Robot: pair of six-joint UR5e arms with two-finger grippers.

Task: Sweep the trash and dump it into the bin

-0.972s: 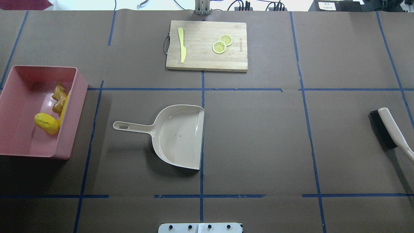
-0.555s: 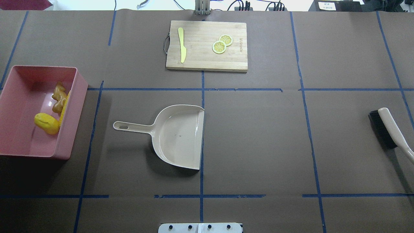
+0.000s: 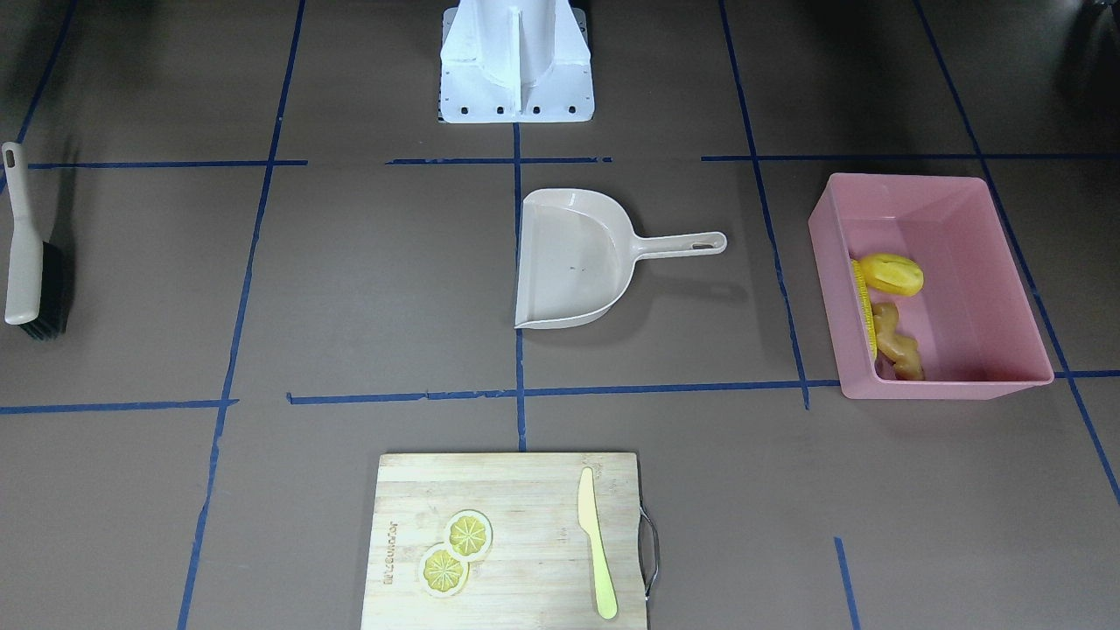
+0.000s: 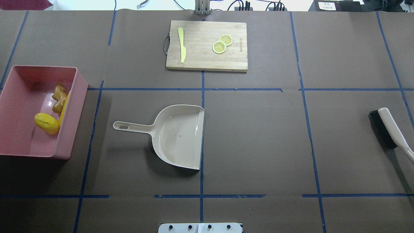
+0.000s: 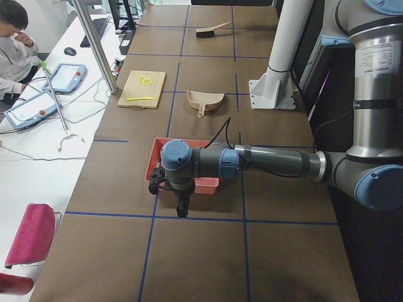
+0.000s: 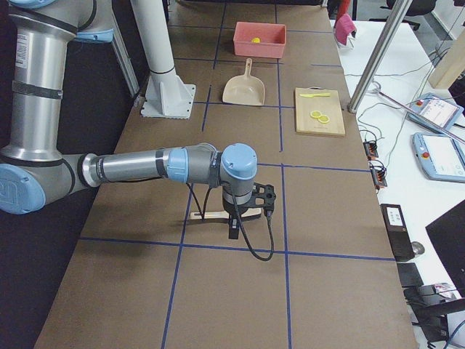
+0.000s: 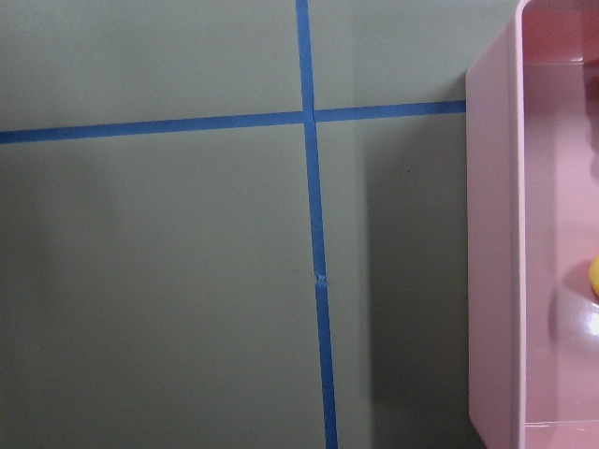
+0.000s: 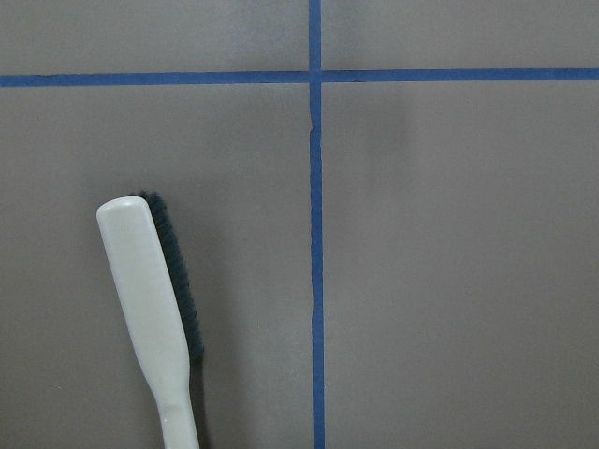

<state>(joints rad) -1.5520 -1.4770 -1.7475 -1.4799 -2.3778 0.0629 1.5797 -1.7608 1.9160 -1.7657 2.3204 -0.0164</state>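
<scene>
The pink bin (image 4: pixel 72 113) stands at the table's left edge and also shows in the front view (image 3: pixel 954 385). Inside it lie the corn cob (image 4: pixel 63 111), the yellow lump (image 4: pixel 46 123) and the ginger root (image 4: pixel 59 97). My left gripper (image 5: pixel 181 206) shows only in the left side view, hanging low beside the bin; I cannot tell its state. My right gripper (image 6: pixel 232 231) shows only in the right side view, just above the brush (image 4: pixel 388 127); I cannot tell its state. The left wrist view shows the bin's wall (image 7: pixel 491 234), the right wrist view the brush (image 8: pixel 150 309).
The beige dustpan (image 4: pixel 179 136) lies empty mid-table, handle toward the bin. A wooden cutting board (image 4: pixel 207 61) at the far side carries a yellow-green knife (image 4: pixel 182 45) and two lemon slices (image 4: pixel 222 43). The robot base (image 3: pixel 516 61) stands at the near edge.
</scene>
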